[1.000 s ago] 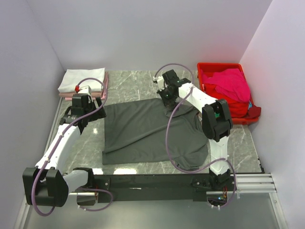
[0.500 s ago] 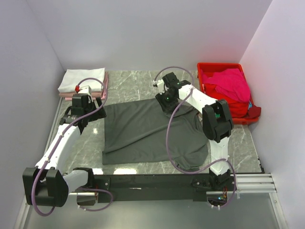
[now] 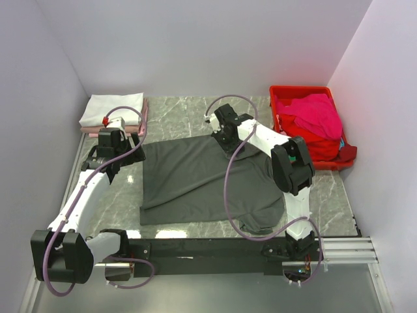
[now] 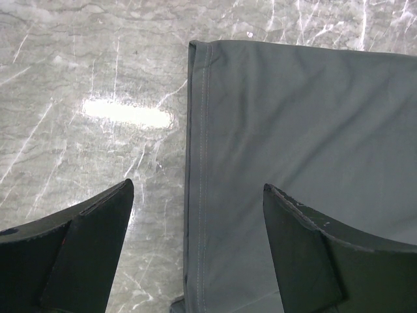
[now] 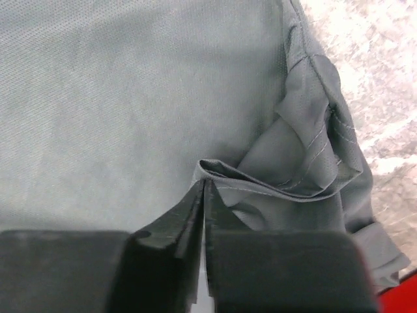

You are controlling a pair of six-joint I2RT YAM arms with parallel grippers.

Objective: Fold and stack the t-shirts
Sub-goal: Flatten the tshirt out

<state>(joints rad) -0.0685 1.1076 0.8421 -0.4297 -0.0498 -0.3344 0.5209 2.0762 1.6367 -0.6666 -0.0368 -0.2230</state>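
The right gripper pinched only a thin ridge of the charcoal t-shirt at its far edge, so a pull could likely slip it free or bunch the sleeve. The left gripper hung wide apart above the shirt's left hem; the shirt lay spread across the middle of the table.

No text, label, brand, number or sign can be read in any of the views.
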